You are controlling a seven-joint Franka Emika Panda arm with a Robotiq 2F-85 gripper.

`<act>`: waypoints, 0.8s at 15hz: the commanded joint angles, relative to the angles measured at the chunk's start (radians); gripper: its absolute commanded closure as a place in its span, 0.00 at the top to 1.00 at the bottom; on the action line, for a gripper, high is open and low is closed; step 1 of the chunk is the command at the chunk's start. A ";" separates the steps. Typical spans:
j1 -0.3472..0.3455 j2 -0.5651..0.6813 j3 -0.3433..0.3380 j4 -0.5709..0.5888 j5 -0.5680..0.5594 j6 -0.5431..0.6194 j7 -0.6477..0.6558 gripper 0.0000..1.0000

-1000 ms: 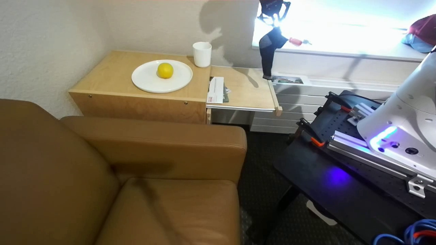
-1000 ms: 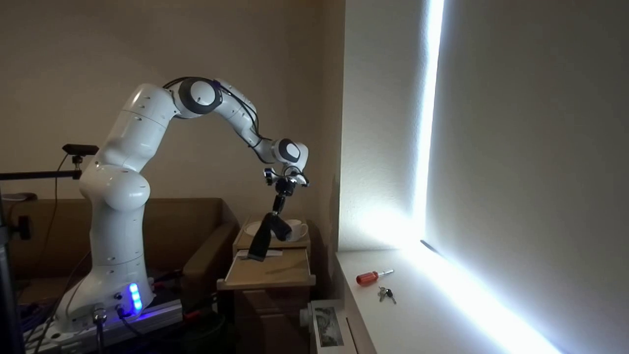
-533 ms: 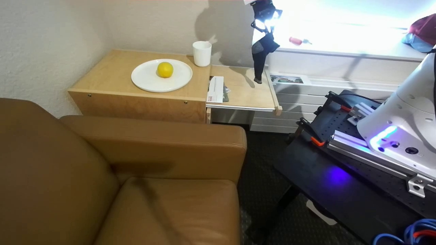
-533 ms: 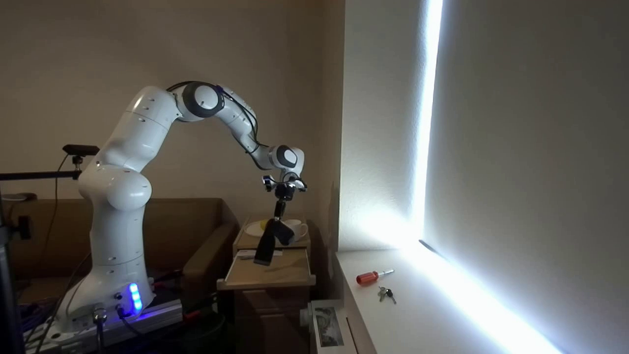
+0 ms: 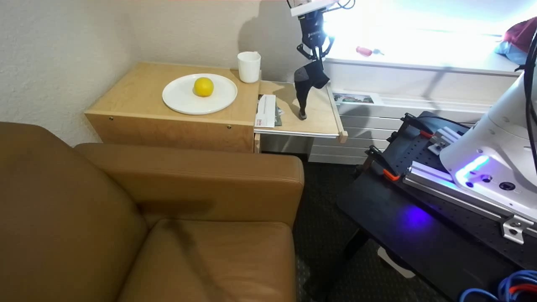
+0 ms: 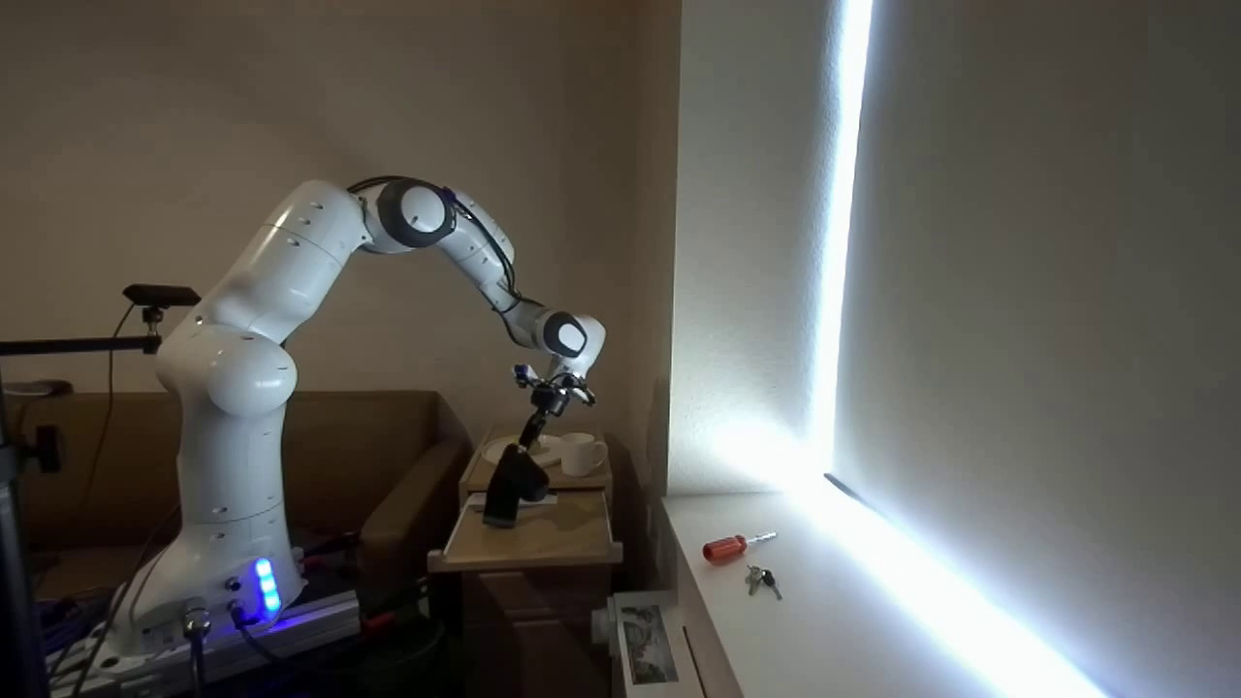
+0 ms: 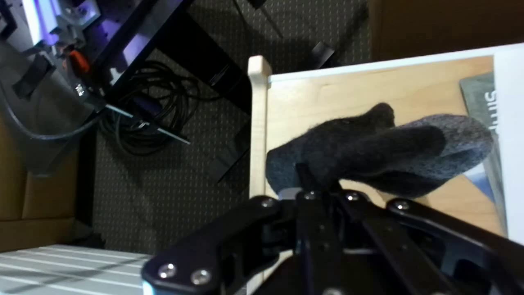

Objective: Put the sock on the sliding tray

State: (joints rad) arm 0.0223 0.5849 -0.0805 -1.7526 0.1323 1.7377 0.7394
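Sock (image 5: 309, 79), dark and drooping, hangs from my claw (image 5: 317, 58), which is closed and pinching it, as both exterior views show. I have it over the sliding tray (image 5: 322, 111); whether its lowest end touches the surface, I cannot tell. White paper (image 5: 265, 110) lies on that tray, near the sock. On the cabinet (image 5: 138, 92) I see a mug (image 5: 249, 67) near a plate (image 5: 179, 94).

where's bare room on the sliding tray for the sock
Bare wood on the sliding tray: between dark card and wooden end bar, under the hanging sock, plus a strip between white leaflet and wall. Crowded: by the cabinet, where the leaflet overlaps the card.
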 commanded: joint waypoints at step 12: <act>0.110 0.197 -0.064 0.000 -0.210 0.274 0.200 0.32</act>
State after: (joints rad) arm 0.1355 0.7776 -0.1473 -1.7585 -0.0849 2.0137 0.9286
